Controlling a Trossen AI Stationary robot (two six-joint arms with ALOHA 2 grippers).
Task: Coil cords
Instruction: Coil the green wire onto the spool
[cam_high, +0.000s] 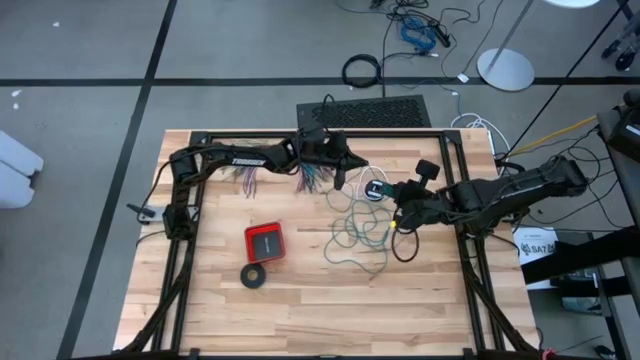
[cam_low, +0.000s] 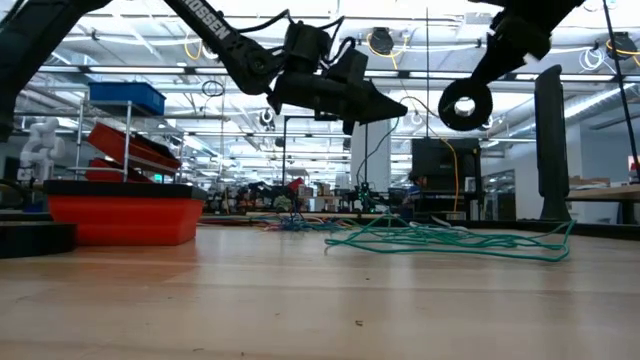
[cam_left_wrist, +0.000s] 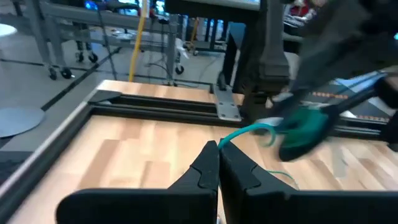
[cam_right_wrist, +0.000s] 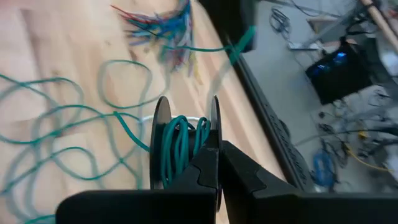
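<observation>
The left arm (cam_high: 235, 157) has white letters on its side. In the high view they look like "TROSSEN", and in the low view only "OSSEN" shows. The only other letters that can be read are "SAT", on something white beside the table in the high view.

A lab: shelving racks (cam_low: 130, 150), workbenches, ceiling lights beyond the table

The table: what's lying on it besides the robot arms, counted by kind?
Teal-green wire, loose tangle, partly wound on a spool: 1
Spool at the right gripper: 1
Fanned bundles of many-coloured wires: 2
Red box: 1
Black tape-like ring: 1
White cord: 1
Total: 7
</observation>
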